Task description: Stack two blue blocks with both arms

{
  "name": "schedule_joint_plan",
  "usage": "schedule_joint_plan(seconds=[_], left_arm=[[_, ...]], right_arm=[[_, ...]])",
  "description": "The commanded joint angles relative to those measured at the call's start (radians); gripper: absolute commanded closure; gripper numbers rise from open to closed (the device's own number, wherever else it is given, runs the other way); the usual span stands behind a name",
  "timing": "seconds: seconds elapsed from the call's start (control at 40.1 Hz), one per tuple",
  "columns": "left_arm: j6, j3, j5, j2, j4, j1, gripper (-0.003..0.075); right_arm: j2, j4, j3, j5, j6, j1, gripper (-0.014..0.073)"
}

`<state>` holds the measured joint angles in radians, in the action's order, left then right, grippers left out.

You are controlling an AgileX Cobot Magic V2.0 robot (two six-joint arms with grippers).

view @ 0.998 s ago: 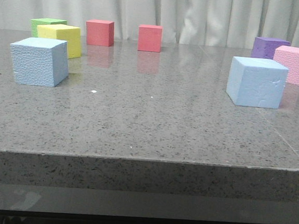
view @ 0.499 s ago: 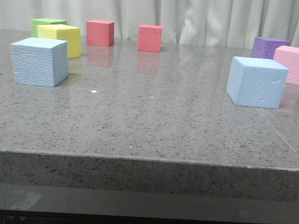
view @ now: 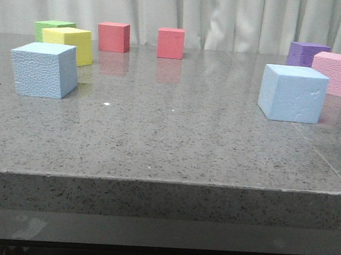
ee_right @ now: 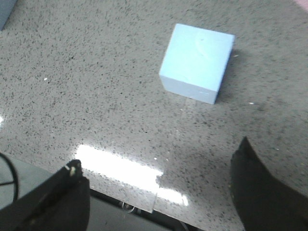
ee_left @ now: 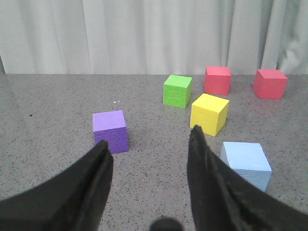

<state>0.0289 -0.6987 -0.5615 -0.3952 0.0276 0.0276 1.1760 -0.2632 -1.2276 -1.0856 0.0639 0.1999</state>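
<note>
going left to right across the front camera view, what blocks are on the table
Left blue block → yellow block → first red block → second red block → right blue block → pink block. The green and purple cubes overlap their neighbours, so I've skipped them.

Open tabletop (view: 169, 139) between blue blocks (view: 44, 69); yellow cube (view: 73, 44) close behind.

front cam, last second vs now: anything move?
No visible change. Both blue blocks, left and right, sit apart on the table where they were, and the other cubes are unmoved. No arm has entered the front view.
</note>
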Motion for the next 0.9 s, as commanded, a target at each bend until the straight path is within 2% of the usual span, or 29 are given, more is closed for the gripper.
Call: schedule_joint_plan(seconds=[0.0, 0.15, 0.224, 0.424, 0.873], left_arm=[[0.002, -0.031, 0.079, -0.014, 0.004, 0.003, 0.0374], [0.002, -0.031, 0.079, -0.014, 0.004, 0.003, 0.0374], [0.002, -0.031, 0.079, -0.014, 0.004, 0.003, 0.0374], [0.002, -0.031, 0.079, -0.014, 0.004, 0.003, 0.0374], [0.002, -0.031, 0.079, -0.014, 0.004, 0.003, 0.0374]], right_arm=[[0.083, 0.053, -0.120, -0.024, -0.064, 0.032, -0.0007], [0.240, 0.220, -0.262, -0.080, -0.213, 0.089, -0.0007], [0.296, 0.263, -0.312, -0.088, -0.264, 0.101, -0.0007], [0.425, 0.279, -0.398, -0.088, -0.344, 0.102, -0.0007], [0.568, 0.292, -0.424, -0.054, -0.344, 0.102, -0.0007]])
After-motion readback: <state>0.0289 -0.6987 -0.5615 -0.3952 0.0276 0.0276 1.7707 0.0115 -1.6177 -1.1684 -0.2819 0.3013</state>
